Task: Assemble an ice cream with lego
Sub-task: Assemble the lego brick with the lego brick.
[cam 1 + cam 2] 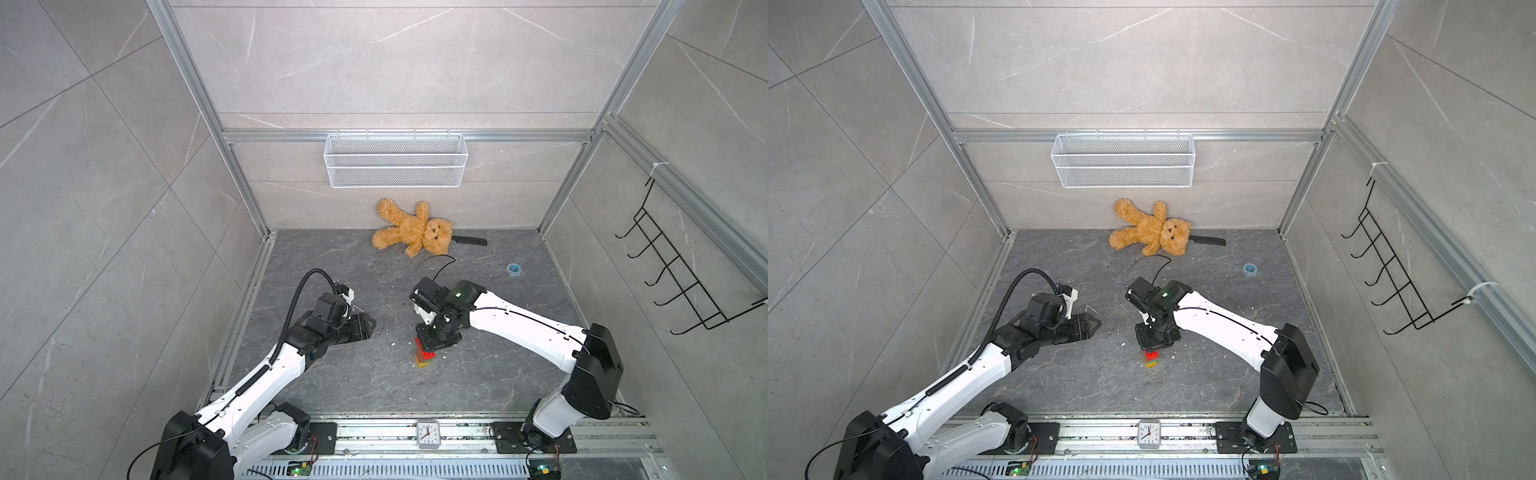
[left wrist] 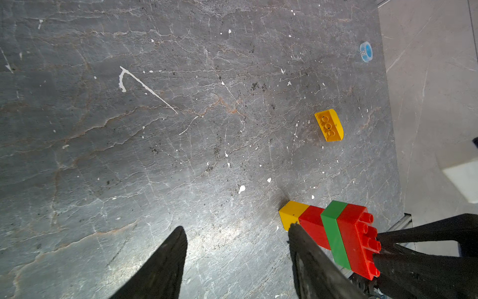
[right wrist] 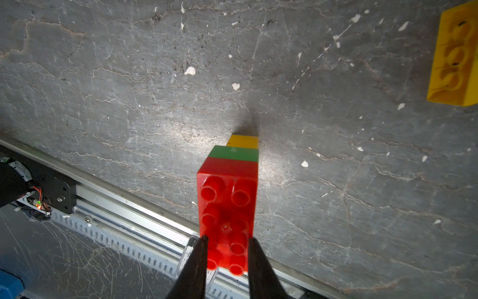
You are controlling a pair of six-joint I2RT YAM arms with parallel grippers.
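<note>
The partly built ice cream point(image 1: 424, 358) point(image 1: 1151, 359) stands upright on the dark floor: a yellow brick at the base, then red, a wider green layer point(image 2: 335, 233), and a wide red brick point(image 3: 227, 196) on top. My right gripper point(image 3: 228, 238) point(image 1: 432, 338) comes down from above and is still part open just over that top red brick. A yellow lego with a rounded top point(image 2: 329, 125) point(image 3: 455, 57) lies loose on its side a short way off. It is hidden in both top views. My left gripper point(image 2: 236, 227) point(image 1: 368, 322) hovers open and empty, left of the stack.
A teddy bear point(image 1: 411, 228) and a black knife point(image 1: 471, 240) lie by the back wall. A small blue tape roll point(image 1: 514, 270) sits at the right. A clock point(image 1: 428, 433) stands on the front rail. A wire basket point(image 1: 395, 160) hangs on the back wall.
</note>
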